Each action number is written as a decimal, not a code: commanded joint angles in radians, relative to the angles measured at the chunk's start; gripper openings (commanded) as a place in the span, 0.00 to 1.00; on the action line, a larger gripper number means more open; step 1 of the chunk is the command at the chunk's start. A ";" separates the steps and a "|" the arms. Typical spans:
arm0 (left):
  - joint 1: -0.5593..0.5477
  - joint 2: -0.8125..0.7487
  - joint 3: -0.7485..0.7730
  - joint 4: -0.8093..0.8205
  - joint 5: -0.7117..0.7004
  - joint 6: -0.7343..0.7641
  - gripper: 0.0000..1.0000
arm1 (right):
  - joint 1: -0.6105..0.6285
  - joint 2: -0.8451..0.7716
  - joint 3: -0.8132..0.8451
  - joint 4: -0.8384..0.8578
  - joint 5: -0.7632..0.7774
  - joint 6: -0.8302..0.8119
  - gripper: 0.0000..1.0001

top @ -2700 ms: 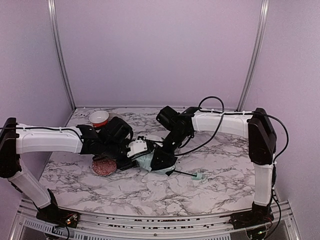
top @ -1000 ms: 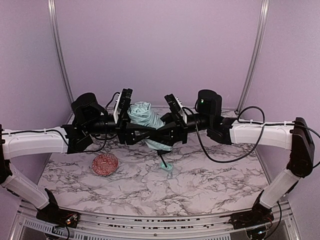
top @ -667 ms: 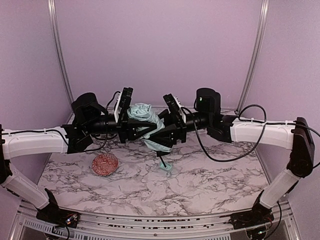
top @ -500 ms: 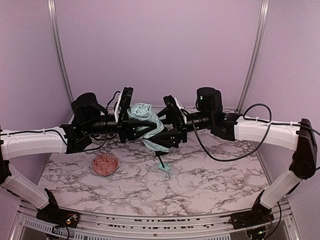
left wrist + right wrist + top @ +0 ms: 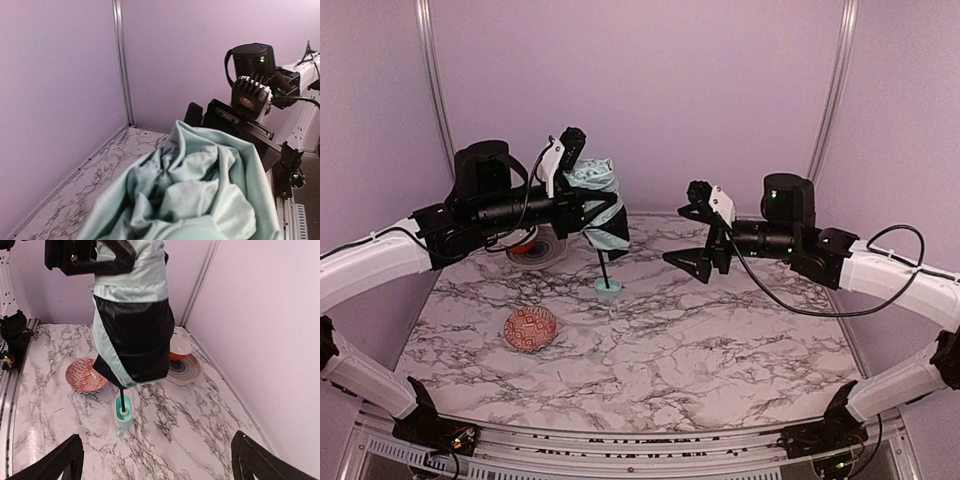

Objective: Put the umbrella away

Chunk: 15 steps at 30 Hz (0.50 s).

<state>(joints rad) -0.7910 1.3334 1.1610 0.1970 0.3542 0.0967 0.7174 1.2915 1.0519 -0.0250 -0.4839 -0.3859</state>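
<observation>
The umbrella (image 5: 598, 200) hangs upright over the back left of the table, with bunched mint fabric on top and black lining (image 5: 135, 335) below. Its thin shaft runs down to the mint handle (image 5: 608, 287) in the air above the marble. My left gripper (image 5: 582, 198) is shut on the fabric top. In the left wrist view the fabric (image 5: 200, 190) fills the lower frame and hides the fingers. My right gripper (image 5: 692, 228) stands wide open to the right of the umbrella, clear of it. The right wrist view shows the handle (image 5: 122, 412) between its spread fingertips (image 5: 65, 460).
A red patterned bowl (image 5: 530, 328) lies at the front left of the marble table (image 5: 720, 340). An orange bowl (image 5: 179, 347) sits on a grey ringed plate (image 5: 187, 371) at the back left, partly behind my left arm. Purple walls close in three sides.
My right gripper opened, let go of the umbrella and drew back to the right. My left arm carried the umbrella up, and the handle shifted left.
</observation>
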 commanded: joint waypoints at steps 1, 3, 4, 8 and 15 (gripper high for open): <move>0.006 0.037 0.244 -0.257 -0.341 0.084 0.00 | -0.044 -0.088 -0.036 0.069 0.203 0.062 1.00; 0.006 0.060 0.310 -0.274 -0.433 0.072 0.00 | -0.050 -0.122 -0.077 0.144 0.254 0.107 1.00; 0.006 0.069 0.334 -0.274 -0.477 0.059 0.00 | -0.050 -0.138 -0.094 0.178 0.270 0.123 1.00; 0.006 0.105 0.417 -0.267 -0.540 0.008 0.00 | -0.051 -0.169 -0.100 0.203 0.294 0.164 1.00; 0.007 0.132 0.085 0.081 -0.586 -0.132 0.00 | -0.052 -0.196 -0.145 0.235 0.301 0.205 1.00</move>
<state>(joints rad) -0.7864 1.4387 1.4654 0.0212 -0.1699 0.0769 0.6701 1.1236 0.9371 0.1505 -0.2062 -0.2291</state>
